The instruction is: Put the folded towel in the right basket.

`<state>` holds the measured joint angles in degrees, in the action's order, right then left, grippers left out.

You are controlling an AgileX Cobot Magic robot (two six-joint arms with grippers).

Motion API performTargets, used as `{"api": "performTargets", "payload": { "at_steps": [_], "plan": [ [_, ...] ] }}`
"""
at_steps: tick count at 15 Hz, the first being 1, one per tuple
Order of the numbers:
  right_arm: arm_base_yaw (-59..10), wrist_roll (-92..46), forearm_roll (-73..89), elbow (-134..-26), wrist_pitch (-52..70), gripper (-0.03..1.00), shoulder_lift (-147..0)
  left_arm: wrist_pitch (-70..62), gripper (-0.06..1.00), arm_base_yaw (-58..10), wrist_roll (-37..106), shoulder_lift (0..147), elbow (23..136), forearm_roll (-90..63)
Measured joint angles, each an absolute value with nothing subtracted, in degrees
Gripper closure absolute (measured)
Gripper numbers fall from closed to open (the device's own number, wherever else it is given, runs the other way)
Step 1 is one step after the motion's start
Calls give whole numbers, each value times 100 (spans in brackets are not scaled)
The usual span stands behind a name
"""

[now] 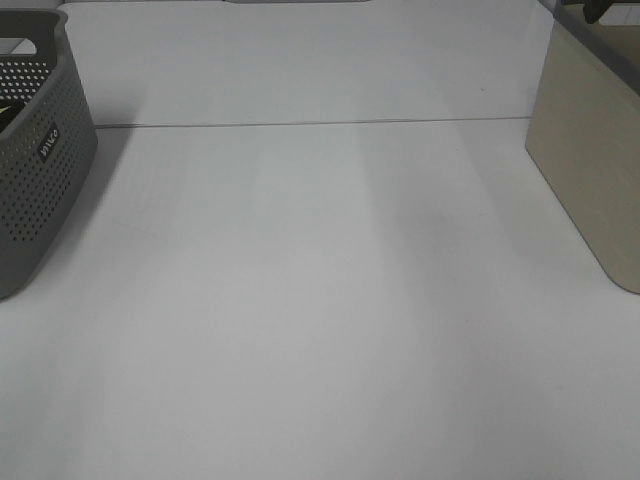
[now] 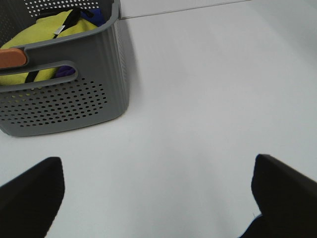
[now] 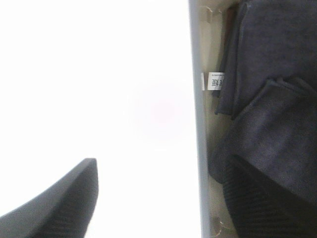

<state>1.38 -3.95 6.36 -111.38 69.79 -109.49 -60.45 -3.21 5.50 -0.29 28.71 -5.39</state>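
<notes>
White table [image 1: 320, 300] lies beneath our wide left hand [image 2: 157, 161]; our right hand [image 3: 161, 166], less wide, straddles the right basket [image 3: 196, 148] wall above the folded towel [image 3: 277, 119].

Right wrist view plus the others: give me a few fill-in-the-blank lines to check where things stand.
The dark towel lies ___ the beige basket.
The perforated grey basket holds a ___ cloth.
The left end effector and the right end effector both stand ___.
Missing words: inside; yellow; open.
</notes>
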Motion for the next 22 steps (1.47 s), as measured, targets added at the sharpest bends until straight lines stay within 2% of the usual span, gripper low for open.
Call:
{"api": "performTargets", "payload": {
  "at_steps": [4, 6, 8, 9, 17, 22],
  "plan": [
    [-63, -241, 309, -11127, 6984, 29, -10565, -6045, -3, -321, 550, -29, 2871, -539],
    [-57, -206, 292, -10783, 6979, 29, -10124, -6045, -3, -321, 550, -29, 2871, -539],
    [-57, -206, 292, -10032, 6979, 29, -9540, -6045, -3, -321, 550, -29, 2871, -539],
    [-57, -206, 292, -9064, 6979, 29, -8950, -6045, -3, -321, 550, -29, 2871, -539],
    [-57, -195, 143, -5271, 6979, 29, -6159, -6045, -3, -321, 550, -29, 2871, -539],
    [-57, -195, 143, -3942, 6996, 29, -3925, -6045, -3, -321, 550, -29, 2871, -539]
  ]
}}
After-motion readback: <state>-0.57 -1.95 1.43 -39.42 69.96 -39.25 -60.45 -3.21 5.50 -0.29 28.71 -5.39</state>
